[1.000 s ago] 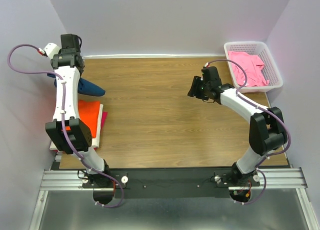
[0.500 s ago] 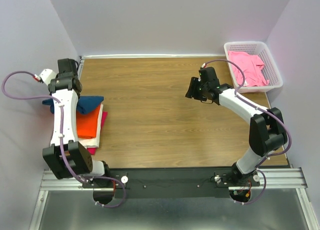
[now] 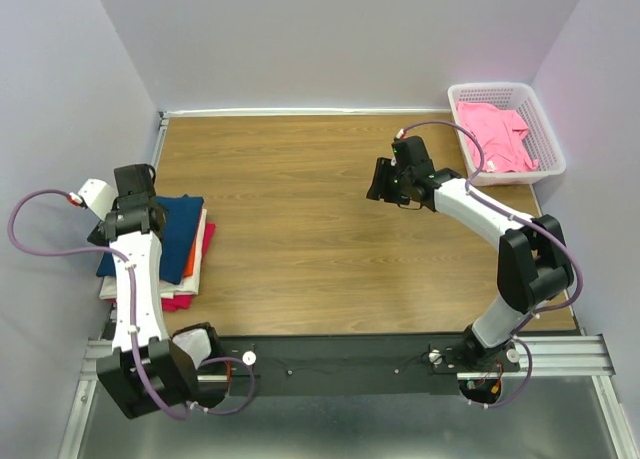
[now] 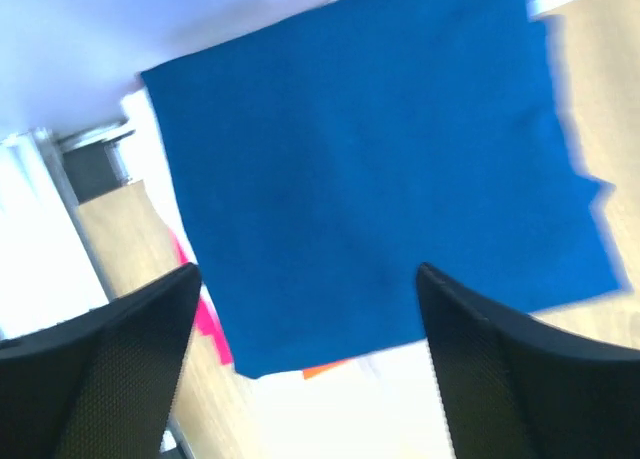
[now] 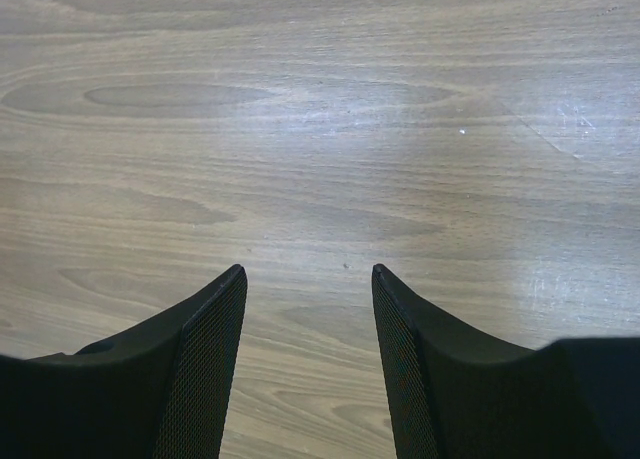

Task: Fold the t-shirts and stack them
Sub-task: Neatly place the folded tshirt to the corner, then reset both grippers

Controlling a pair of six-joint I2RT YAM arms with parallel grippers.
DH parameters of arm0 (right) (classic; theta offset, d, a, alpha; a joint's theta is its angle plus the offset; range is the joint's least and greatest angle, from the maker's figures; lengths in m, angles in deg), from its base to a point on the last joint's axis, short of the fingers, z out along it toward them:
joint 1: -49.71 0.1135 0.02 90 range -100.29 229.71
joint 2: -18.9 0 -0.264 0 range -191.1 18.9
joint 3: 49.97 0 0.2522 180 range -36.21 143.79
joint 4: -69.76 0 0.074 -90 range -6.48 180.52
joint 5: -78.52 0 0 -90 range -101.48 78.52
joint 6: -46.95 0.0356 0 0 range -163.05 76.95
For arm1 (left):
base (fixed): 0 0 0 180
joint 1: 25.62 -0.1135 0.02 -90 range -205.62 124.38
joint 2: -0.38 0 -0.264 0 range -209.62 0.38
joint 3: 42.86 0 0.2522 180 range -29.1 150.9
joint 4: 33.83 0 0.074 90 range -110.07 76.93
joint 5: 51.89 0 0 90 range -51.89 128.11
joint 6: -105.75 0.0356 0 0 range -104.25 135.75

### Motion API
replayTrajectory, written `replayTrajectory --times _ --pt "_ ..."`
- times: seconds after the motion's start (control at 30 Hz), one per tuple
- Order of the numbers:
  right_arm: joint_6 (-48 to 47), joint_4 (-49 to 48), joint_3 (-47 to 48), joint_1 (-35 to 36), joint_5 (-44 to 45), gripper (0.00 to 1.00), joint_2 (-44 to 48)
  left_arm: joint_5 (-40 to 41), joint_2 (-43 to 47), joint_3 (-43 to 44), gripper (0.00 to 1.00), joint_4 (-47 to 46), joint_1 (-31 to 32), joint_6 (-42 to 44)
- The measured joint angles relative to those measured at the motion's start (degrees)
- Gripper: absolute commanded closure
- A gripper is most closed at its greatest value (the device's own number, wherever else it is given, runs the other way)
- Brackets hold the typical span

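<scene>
A folded dark navy cloth tee (image 3: 178, 231) tops a stack of orange, white and magenta tees (image 3: 190, 264) at the wooden table (image 3: 320, 239)'s left edge. A crumpled pink tee (image 3: 495, 134) lies at its far-right corner.

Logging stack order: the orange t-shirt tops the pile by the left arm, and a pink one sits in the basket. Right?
No: the top external view shows the navy t-shirt on top there, the orange t-shirt under it. The pink t-shirt is in the basket.
</scene>
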Motion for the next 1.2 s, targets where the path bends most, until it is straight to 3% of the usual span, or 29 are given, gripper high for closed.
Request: replayTrajectory --times 0.2,0.6,0.7,0.9,1.2 --pt "0.0 0.0 0.0 0.3 0.0 0.4 0.0 -4.7 6.0 0.5 0.03 -7.0 0.0 4.2" --pt "0.0 0.0 -0.9 0.6 0.0 0.39 0.8 -13.7 6.3 -0.8 0.02 -14.4 1.7 8.0" --pt "0.1 0.1 -1.6 0.6 0.0 0.39 2.2 -15.1 6.4 -1.2 0.02 -16.6 6.6 7.9" --pt "0.7 0.2 -3.9 0.6 1.5 0.38 7.7 -16.7 2.6 -1.0 0.02 -22.7 25.8 6.2" --pt "2.1 0.1 -9.7 0.6 5.7 0.37 20.3 -17.1 -3.8 -0.8 0.02 -32.1 48.0 4.3"
